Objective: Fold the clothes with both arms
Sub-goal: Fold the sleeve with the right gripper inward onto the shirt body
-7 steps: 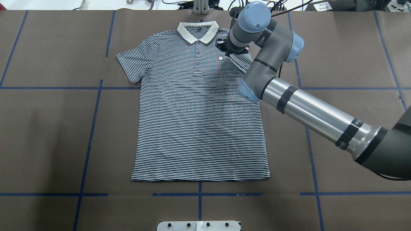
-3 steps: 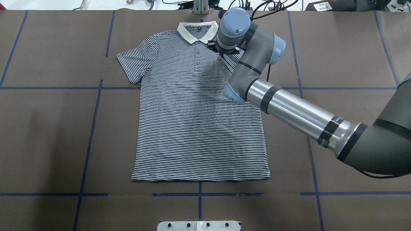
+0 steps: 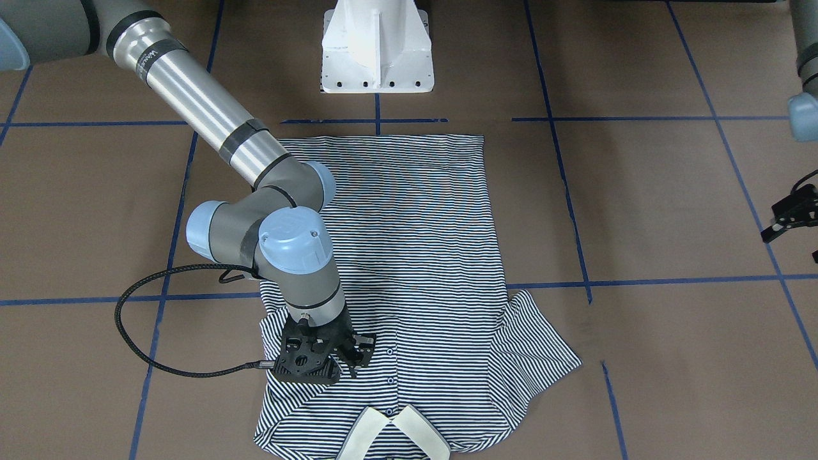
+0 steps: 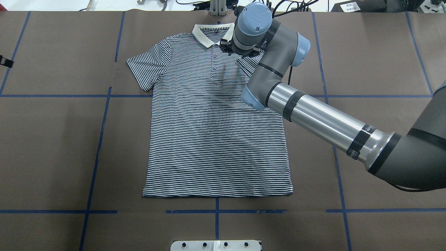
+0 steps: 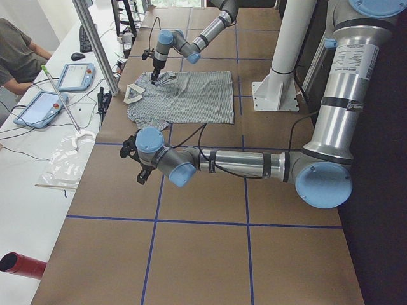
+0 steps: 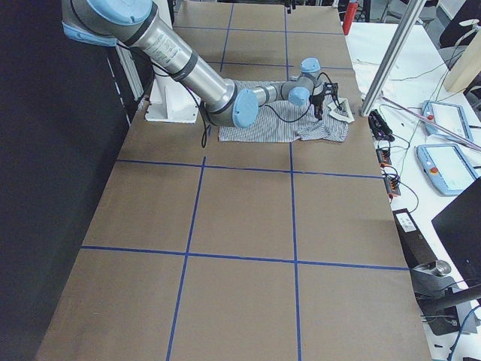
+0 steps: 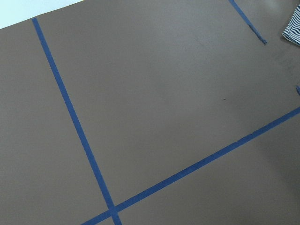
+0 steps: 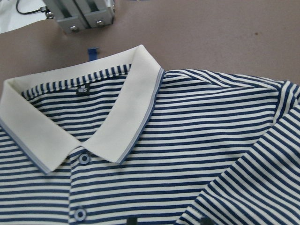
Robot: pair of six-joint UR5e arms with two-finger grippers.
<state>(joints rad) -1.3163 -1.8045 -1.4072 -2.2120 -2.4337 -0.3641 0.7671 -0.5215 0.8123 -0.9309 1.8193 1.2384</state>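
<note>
The striped polo shirt (image 4: pixel 216 139) lies flat, front up, with its cream collar (image 4: pixel 204 35) at the far edge. Its robot-right sleeve (image 4: pixel 248 64) is folded in over the chest; the other sleeve (image 4: pixel 146 68) lies spread out. My right gripper (image 3: pixel 354 361) hovers just above the chest beside the collar (image 8: pixel 122 117). In the right wrist view two dark tips show apart at the bottom edge, astride the folded sleeve's (image 8: pixel 253 187) edge, so it looks open. My left gripper (image 3: pixel 789 236) hangs over bare table far to the robot's left, fingers spread, empty.
The white pedestal base (image 3: pixel 377 51) stands at the near edge behind the shirt hem. A metal post (image 8: pixel 82 16) stands just past the collar. Blue tape lines (image 7: pixel 70 112) grid the brown table. An operators' bench with tablets (image 5: pixel 51 95) and a person (image 5: pixel 16 51) lies beyond.
My right gripper has moved left from the shirt's shoulder to beside the collar, slowing at the end. The folded sleeve's edge has shifted left with it.
</note>
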